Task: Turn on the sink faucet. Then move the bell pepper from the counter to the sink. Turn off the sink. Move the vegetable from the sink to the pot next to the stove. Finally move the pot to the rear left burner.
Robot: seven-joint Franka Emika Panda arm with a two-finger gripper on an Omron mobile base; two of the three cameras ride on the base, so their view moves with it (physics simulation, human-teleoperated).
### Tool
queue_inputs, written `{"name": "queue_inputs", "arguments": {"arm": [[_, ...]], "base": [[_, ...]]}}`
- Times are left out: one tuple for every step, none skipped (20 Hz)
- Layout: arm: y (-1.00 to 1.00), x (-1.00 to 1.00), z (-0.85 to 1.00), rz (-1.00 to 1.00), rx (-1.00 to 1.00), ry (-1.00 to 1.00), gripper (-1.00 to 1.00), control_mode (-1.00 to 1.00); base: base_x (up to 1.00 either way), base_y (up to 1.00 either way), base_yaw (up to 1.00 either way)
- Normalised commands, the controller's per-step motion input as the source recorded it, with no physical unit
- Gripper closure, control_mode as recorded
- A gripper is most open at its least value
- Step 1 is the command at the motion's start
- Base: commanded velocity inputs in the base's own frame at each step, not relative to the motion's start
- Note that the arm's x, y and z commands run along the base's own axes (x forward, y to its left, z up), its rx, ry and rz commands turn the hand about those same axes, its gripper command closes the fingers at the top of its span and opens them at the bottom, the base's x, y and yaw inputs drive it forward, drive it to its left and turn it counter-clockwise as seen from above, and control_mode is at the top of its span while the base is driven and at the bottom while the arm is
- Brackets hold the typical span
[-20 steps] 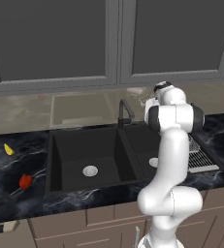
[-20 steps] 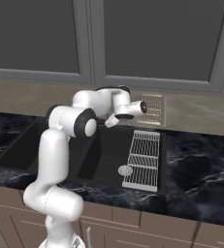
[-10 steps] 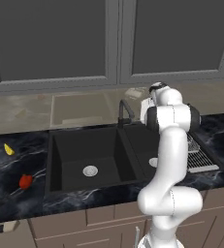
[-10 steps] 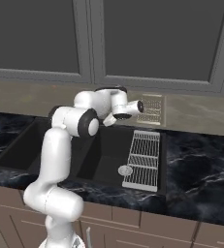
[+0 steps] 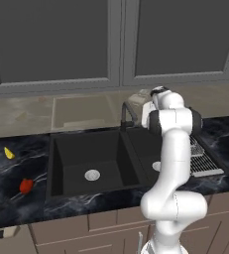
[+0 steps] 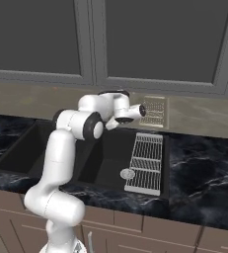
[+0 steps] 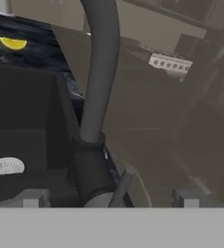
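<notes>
None of the five steps is judged complete as things lie now. No running water is seen at the sink faucet [image 7: 100, 72], whose dark stem and base rise directly ahead of the tool [image 7: 108, 197] in the hand view, with a small lever [image 7: 121, 186] slanting up between the two fingertips [image 7: 32, 198]. The tool is spread wide and released, with nothing grasped, and it is held just behind the sink [image 5: 71, 149], close to the faucet's foot; whether the lever is already touched cannot be told. The bell pepper [image 5: 26, 185] is found well apart from the tool, far off to its left on the desk [image 5: 7, 198], beyond the left basin, with a small yellow wedge [image 5: 8, 153] lying farther back on the same stretch of worktop. Both basins are seen without any vegetable in them, and a wire rack [image 6: 146, 163] is laid across the basin on the tool's right. Turning the water on is therefore taken as the step in hand. Left to do are the carrying of the pepper into the sink, the shutting off of the water, the transfer to the pot, and the placing of the pot on the rear left burner.
</notes>
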Motion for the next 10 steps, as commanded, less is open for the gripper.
{"name": "queue_inputs", "arguments": {"arm": [[0.00,0.14,-0.14,0.00,0.00,-0.03,-1.00,-1.00],[0.00,0.15,-0.12,0.00,0.00,-0.03,-1.00,-1.00],[0.00,0.16,-0.11,0.00,0.00,-0.02,-1.00,-1.00],[0.00,0.16,-0.09,0.00,0.00,-0.02,-1.00,-1.00],[0.00,0.13,-0.09,0.00,0.00,-0.02,-1.00,-1.00],[0.00,0.13,-0.10,0.00,0.00,-0.01,-1.00,-1.00],[0.02,0.12,-0.06,0.00,0.00,0.00,-1.00,-1.00],[0.03,0.11,-0.05,0.00,0.00,0.00,-1.00,-1.00],[0.03,0.11,-0.06,0.00,0.00,0.00,-1.00,-1.00],[0.02,0.09,-0.04,0.00,0.00,0.00,-1.00,-1.00]], "base": [[0.00,0.00,0.00],[0.00,0.00,0.00],[0.00,0.00,0.00],[0.00,0.00,0.00],[0.00,0.00,0.00],[0.00,0.00,0.00],[0.00,0.00,0.00],[0.00,0.00,0.00],[0.00,0.00,0.00],[0.00,0.00,0.00]]}}
